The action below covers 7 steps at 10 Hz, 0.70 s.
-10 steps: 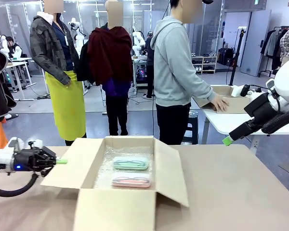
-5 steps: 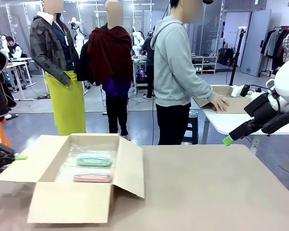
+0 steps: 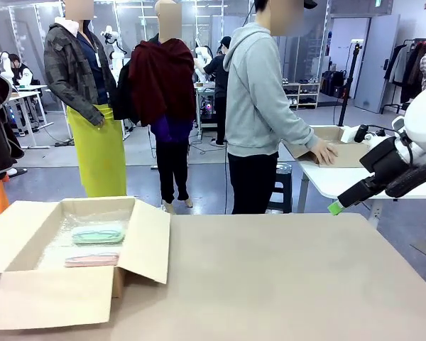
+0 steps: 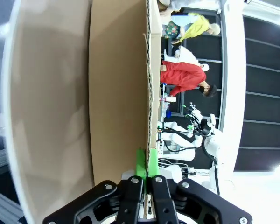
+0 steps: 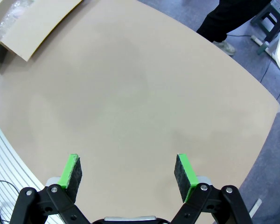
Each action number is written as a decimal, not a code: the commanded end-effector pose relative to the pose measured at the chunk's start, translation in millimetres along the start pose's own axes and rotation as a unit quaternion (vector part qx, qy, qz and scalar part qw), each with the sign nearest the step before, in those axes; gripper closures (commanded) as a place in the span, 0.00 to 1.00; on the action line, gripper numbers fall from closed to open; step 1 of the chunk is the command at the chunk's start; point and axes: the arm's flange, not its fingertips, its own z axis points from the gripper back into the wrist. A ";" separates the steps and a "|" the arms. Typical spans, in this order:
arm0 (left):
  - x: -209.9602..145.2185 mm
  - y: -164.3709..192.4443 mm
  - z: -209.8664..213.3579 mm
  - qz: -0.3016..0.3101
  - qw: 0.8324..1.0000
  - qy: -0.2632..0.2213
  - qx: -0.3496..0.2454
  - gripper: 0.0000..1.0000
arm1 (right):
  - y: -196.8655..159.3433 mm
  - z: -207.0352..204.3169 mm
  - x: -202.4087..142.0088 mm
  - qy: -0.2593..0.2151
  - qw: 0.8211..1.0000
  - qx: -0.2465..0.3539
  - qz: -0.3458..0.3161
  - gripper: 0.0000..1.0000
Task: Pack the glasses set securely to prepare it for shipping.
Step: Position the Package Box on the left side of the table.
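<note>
Glasses cases, mint-green (image 3: 98, 234) above pale pink (image 3: 91, 259), lie in the open cardboard box (image 3: 57, 298) at the lower left of the front view, long axes running across the frame. Left jaws (image 4: 145, 163) are pressed together, pinching the edge of a box flap (image 4: 119, 93). Right jaws (image 5: 128, 171) stand spread over bare surface (image 5: 144, 102), well apart from the box, so the left arm looks nearer.
</note>
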 end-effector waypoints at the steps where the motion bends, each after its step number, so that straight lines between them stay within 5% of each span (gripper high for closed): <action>1: 8.3 -7.2 22.0 0.009 1.000 0.028 -0.001 0.98 | 1.3 0.8 1.3 0.002 1.000 -0.002 -0.001 0.00; 7: 6.1 -5.2 20.5 -0.001 1.000 0.004 0.009 0.98 | 1.3 0.8 1.3 0.002 1.000 -0.002 -0.001 0.00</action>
